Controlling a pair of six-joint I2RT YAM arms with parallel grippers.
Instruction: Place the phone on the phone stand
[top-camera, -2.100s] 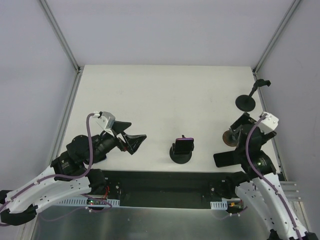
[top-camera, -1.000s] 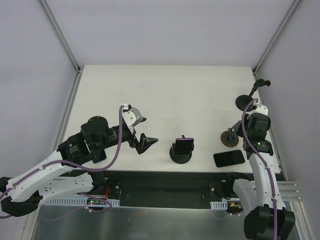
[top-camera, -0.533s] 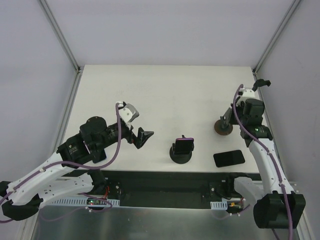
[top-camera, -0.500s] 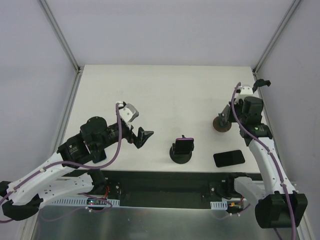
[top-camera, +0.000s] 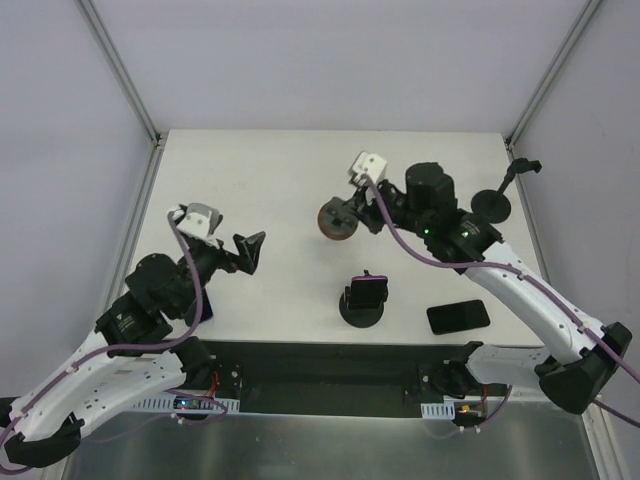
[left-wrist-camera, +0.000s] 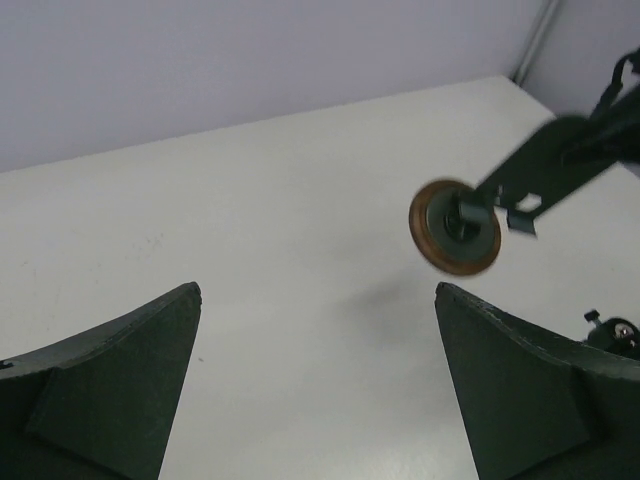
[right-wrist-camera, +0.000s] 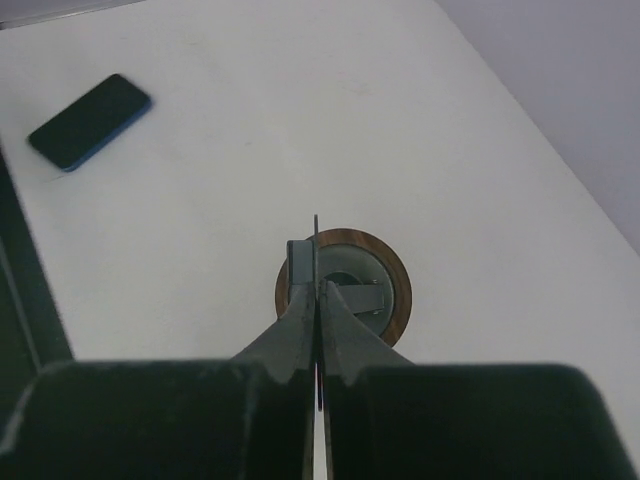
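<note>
The wood-rimmed phone stand (top-camera: 336, 220) is pinched tight by the right gripper (right-wrist-camera: 316, 300), base beyond its fingertips, likely for repositioning; the left gripper (left-wrist-camera: 317, 292) is spread wide, empty.

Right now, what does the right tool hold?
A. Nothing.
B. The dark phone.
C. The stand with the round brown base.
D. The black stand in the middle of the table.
C: the right tool is shut on the thin upright part of the stand with the round brown base; the dark phone lies apart on the table.
</note>
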